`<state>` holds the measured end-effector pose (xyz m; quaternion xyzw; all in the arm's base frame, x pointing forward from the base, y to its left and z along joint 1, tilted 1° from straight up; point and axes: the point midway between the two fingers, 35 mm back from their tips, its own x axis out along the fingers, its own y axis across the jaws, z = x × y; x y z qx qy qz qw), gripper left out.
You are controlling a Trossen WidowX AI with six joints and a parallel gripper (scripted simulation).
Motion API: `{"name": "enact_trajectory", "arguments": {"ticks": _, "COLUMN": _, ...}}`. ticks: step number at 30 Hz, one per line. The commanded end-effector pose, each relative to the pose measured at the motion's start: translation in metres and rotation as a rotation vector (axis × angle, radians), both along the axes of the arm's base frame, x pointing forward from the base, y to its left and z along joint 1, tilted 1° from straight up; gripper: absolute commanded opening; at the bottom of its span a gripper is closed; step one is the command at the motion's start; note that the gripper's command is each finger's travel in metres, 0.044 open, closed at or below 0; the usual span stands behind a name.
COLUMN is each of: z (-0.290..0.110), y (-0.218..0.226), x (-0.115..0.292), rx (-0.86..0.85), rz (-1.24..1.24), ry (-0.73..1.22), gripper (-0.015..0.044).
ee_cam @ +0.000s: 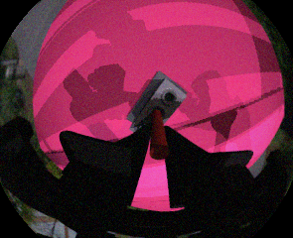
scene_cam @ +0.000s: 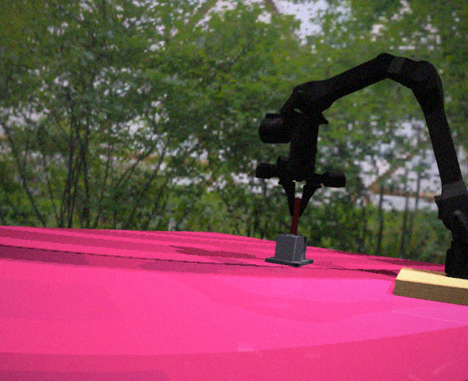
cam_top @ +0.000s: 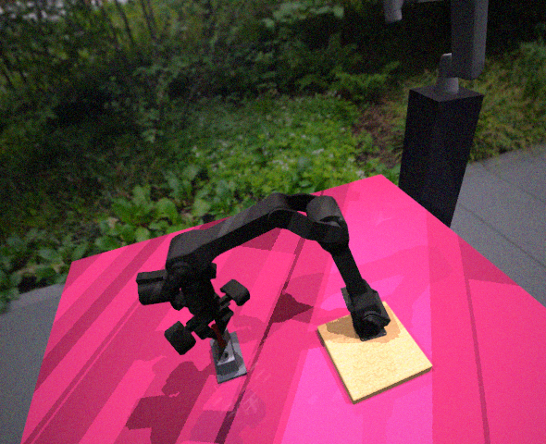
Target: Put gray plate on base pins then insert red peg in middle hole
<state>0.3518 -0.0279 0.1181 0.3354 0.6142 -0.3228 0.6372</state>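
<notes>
The gray plate (cam_top: 225,357) (scene_cam: 289,246) (ee_cam: 178,93) sits on the base (cam_top: 229,376) (scene_cam: 271,259) as a block and looks level in the exterior view. My gripper (cam_top: 219,328) (scene_cam: 296,211) (ee_cam: 157,128) is shut on the red peg (cam_top: 219,336) (scene_cam: 295,221) (ee_cam: 159,139), above the plate. The peg leans slightly in the exterior view, and its lower end meets the plate's top there. One dark hole shows beyond the peg in the wrist view; the middle hole is not clearly visible, so whether the tip is inside it cannot be told. The base's pins are hidden.
The arm stands on a pale wooden board (cam_top: 383,367) (scene_cam: 435,286), to the right of the base in the top and exterior views. A dark pedestal (cam_top: 436,153) with a gray arm stands behind the pink table (cam_top: 454,406) in the top view.
</notes>
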Motion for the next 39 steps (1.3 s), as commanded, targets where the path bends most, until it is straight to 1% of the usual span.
{"name": "enact_trajectory", "arguments": {"ticks": 1, "z": 0.0006, "y": 0.0000, "x": 0.0000, "rx": 0.000, "rz": 0.000, "ry": 0.000, "gripper": 0.0000}}
{"name": "enact_trajectory", "arguments": {"ticks": 31, "z": -0.0020, "y": -0.0006, "x": 0.0006, "rx": 0.000, "rz": -0.001, "ry": 0.002, "gripper": 0.0000}}
{"name": "enact_trajectory", "arguments": {"ticks": 36, "z": -0.0020, "y": -0.0006, "x": 0.0006, "rx": 0.000, "rz": -0.001, "ry": 0.002, "gripper": 0.0131}}
{"name": "enact_trajectory", "arguments": {"ticks": 37, "z": -0.0020, "y": -0.0006, "x": 0.0006, "rx": 0.000, "rz": -0.001, "ry": 0.002, "gripper": 0.0150}}
{"name": "enact_trajectory", "arguments": {"ticks": 39, "z": -0.0020, "y": -0.0006, "x": 0.0006, "rx": 0.000, "rz": -0.001, "ry": 0.002, "gripper": 0.0150}}
